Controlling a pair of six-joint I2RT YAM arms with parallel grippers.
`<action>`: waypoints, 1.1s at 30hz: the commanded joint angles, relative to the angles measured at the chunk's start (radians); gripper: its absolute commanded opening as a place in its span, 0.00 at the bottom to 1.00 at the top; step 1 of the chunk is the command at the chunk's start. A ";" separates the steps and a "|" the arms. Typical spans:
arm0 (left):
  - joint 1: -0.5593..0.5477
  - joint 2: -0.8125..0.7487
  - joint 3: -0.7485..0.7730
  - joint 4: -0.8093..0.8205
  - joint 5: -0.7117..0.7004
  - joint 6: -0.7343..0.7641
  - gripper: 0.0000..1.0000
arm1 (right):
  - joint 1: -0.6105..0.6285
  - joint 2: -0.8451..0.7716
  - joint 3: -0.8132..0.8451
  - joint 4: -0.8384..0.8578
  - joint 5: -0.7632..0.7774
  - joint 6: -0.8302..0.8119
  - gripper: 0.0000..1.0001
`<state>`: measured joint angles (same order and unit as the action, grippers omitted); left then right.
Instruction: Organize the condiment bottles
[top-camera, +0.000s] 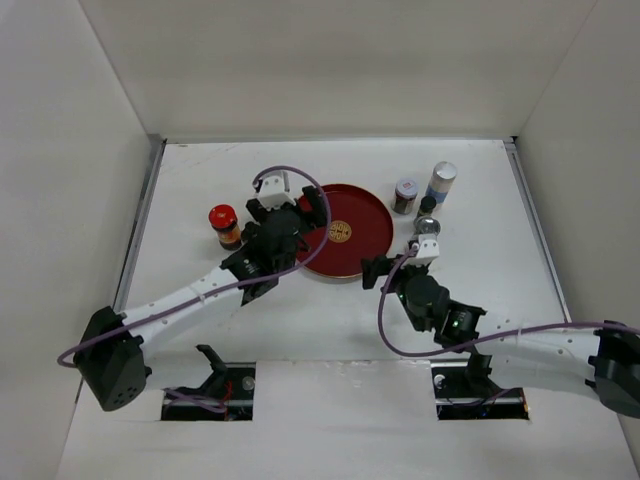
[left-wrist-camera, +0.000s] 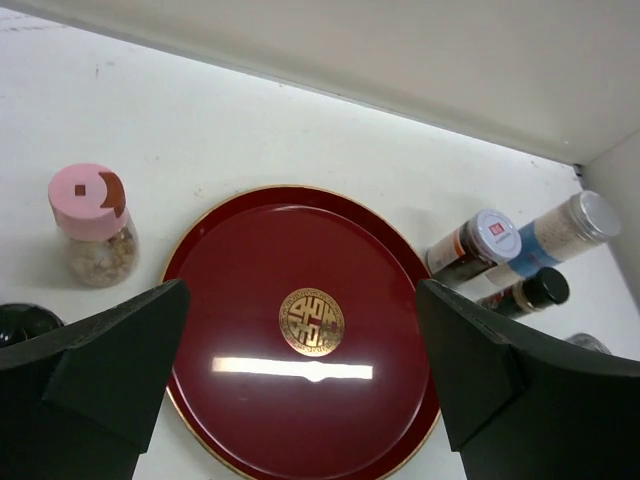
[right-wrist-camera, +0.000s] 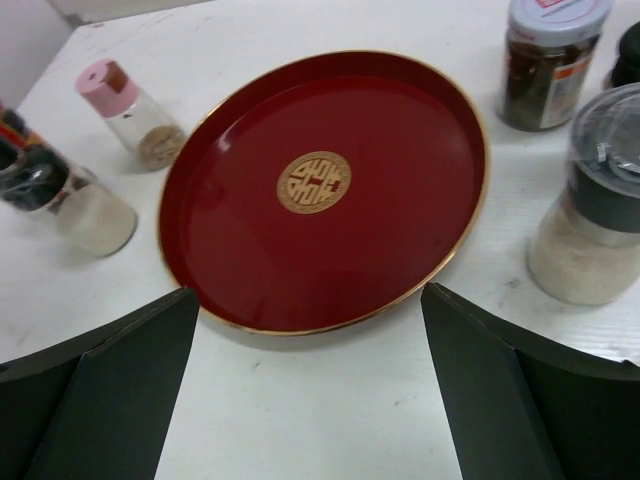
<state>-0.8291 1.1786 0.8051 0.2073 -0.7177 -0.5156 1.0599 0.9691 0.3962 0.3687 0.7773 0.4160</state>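
The round red tray (top-camera: 345, 240) lies mid-table with nothing on it. My left gripper (top-camera: 300, 222) is open and empty over its left edge; the left wrist view shows the tray (left-wrist-camera: 300, 260) between the fingers. My right gripper (top-camera: 378, 272) is open and empty just off the tray's near right rim (right-wrist-camera: 330, 325). A red-capped jar (top-camera: 224, 226) stands left of the tray. A pink-capped shaker (left-wrist-camera: 92, 225) and a dark-topped white bottle (right-wrist-camera: 65, 200) stand by the tray's left side, hidden under my left arm in the top view. At the right stand a silver-capped dark jar (top-camera: 405, 195), a taller white-blue bottle (top-camera: 441, 183), a black-capped bottle (top-camera: 428, 207) and a grinder (top-camera: 427, 228).
White walls close the table on the left, back and right (top-camera: 560, 110). The right-hand bottles stand close together just beyond my right wrist; the grinder (right-wrist-camera: 595, 210) is nearest its right finger. Cables loop above both arms.
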 joint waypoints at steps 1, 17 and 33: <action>0.023 0.062 0.112 -0.081 -0.023 0.003 1.00 | 0.041 -0.017 0.036 0.041 -0.019 0.030 1.00; 0.054 -0.206 -0.095 -0.078 0.010 0.035 1.00 | -0.034 0.014 0.384 -0.394 -0.036 0.084 0.07; 0.018 -0.286 -0.267 0.112 0.116 0.006 0.35 | -0.404 0.105 0.618 -0.921 -0.131 0.100 0.85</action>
<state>-0.8150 0.9012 0.5388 0.2085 -0.6357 -0.5098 0.6945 1.0584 0.9836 -0.4725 0.6987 0.5461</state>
